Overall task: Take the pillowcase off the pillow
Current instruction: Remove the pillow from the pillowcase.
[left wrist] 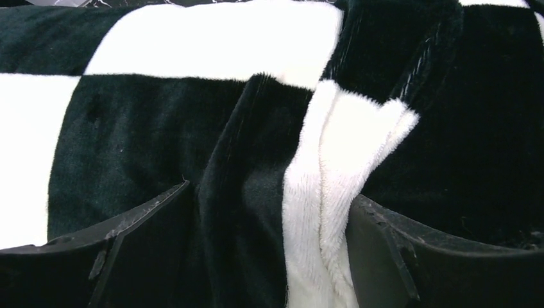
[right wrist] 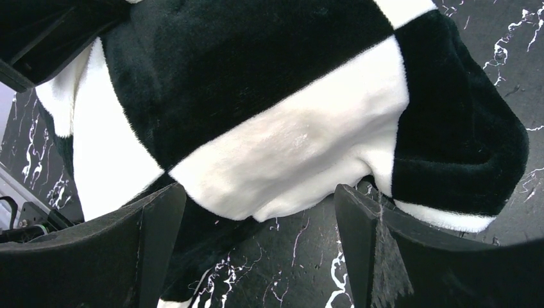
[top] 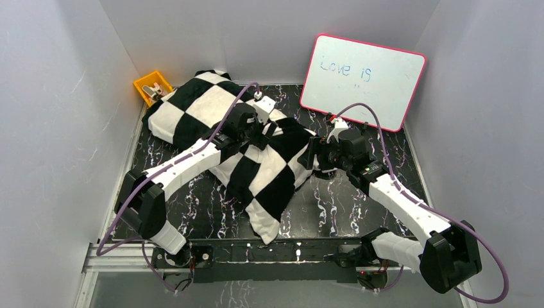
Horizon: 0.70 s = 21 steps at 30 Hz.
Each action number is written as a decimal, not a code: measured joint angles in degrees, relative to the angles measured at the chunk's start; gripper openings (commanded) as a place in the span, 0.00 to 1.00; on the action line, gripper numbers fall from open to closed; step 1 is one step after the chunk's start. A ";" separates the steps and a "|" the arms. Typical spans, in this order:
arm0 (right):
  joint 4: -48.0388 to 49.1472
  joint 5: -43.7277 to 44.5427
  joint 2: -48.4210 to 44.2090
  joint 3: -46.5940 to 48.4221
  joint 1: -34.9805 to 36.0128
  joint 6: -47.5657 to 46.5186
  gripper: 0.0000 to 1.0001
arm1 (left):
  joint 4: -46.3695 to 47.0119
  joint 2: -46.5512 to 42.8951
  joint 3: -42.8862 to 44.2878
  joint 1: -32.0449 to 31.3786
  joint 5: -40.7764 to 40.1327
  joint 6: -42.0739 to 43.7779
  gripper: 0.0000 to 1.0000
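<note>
The black-and-white checkered pillowcase [top: 199, 106] lies stuffed and diagonal on the table, from the back left to the front middle. The plain white pillow is hidden inside it. My left gripper [top: 262, 131] rests on top of the pillowcase near its middle. In the left wrist view its jaws [left wrist: 269, 192] stand open, with a raised fold of the pillowcase [left wrist: 321, 167] between them. My right gripper [top: 312, 157] is at the pillowcase's right edge. In the right wrist view it is open [right wrist: 260, 192], well above the table, with the bulging edge of the pillowcase [right wrist: 269, 96] just above its fingertips.
An orange bin [top: 153, 85] sits at the back left corner, touching the pillowcase. A pink-framed whiteboard [top: 362, 80] leans on the back wall at the right. The black marbled table [top: 346, 205] is closed in by grey walls on three sides.
</note>
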 measured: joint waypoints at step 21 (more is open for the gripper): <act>1.03 2.99 5.70 4.31 12.33 -2.03 0.92 | -4.28 -0.07 2.99 8.02 -9.33 1.16 0.00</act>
